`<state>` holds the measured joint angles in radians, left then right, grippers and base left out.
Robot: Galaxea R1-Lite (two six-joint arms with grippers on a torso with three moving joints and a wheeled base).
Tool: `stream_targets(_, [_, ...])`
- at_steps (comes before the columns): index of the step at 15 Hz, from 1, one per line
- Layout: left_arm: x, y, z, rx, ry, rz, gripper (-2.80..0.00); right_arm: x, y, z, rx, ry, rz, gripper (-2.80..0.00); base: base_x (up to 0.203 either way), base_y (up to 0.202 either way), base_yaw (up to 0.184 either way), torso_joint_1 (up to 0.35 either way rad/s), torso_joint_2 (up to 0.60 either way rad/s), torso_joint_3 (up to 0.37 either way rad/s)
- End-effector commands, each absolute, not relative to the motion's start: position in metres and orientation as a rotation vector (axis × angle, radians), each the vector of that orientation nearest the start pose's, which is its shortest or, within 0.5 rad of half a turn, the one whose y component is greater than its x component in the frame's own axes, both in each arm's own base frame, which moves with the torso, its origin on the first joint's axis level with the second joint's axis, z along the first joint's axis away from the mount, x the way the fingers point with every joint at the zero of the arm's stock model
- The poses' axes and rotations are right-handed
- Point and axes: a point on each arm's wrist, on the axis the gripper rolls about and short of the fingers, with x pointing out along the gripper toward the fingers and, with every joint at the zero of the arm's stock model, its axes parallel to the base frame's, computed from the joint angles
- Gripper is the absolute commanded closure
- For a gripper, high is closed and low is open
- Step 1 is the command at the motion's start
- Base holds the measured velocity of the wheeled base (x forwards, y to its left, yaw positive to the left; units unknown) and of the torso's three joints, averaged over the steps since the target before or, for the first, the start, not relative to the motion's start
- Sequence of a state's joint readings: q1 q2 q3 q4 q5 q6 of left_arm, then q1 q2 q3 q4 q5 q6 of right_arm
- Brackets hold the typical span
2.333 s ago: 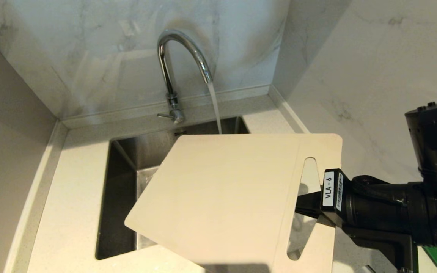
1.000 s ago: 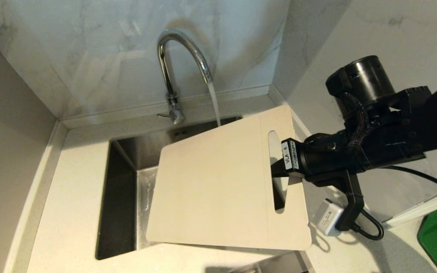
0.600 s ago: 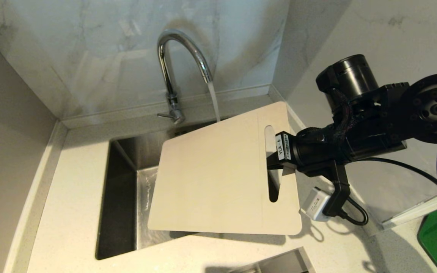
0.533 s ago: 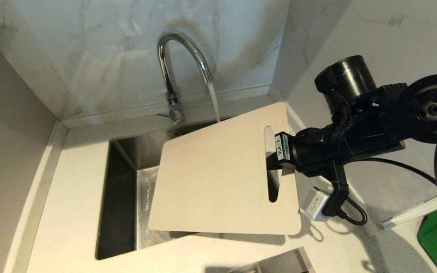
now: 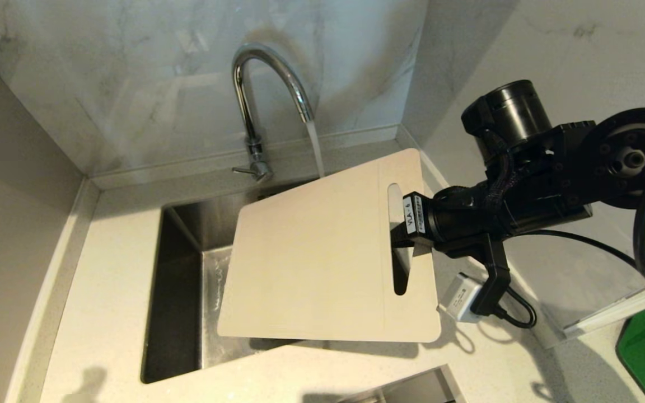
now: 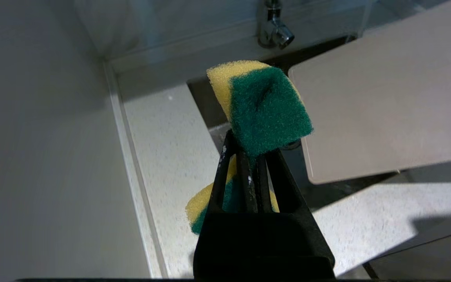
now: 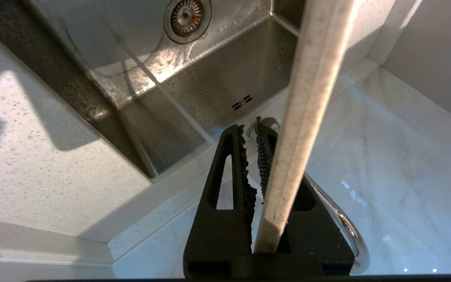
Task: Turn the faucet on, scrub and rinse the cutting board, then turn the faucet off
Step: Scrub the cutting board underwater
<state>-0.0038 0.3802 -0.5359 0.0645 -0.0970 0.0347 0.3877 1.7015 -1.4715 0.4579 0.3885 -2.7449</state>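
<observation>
Water running from faucet into sink. Cutting board tilted over sink, far edge at the stream, clamped at slot end by right gripper. Left gripper closed on green-and-yellow sponge, above counter, away from board.

Counted: one faucet, one cutting board, one sponge, one sink with one drain, two pincers: left, right.
</observation>
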Motion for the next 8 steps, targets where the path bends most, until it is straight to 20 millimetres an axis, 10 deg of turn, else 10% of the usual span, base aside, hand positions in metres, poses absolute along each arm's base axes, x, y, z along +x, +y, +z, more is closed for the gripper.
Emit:
stream_targets(1, [0.039,-0.002,0.253,0.042,0.038,-0.099,0.00,0.278,0.124,0.267,-2.434,-0.820,1.138,0.00,0.000,0.000,0.000,0.000,0.00,0.000])
stream_targets(8, [0.187,0.001,0.270,0.013,0.112,-0.074,0.00,0.279,0.127,0.265,-2.418,-0.843,1.155,0.00,0.000,0.000,0.000,0.000,0.00,0.000])
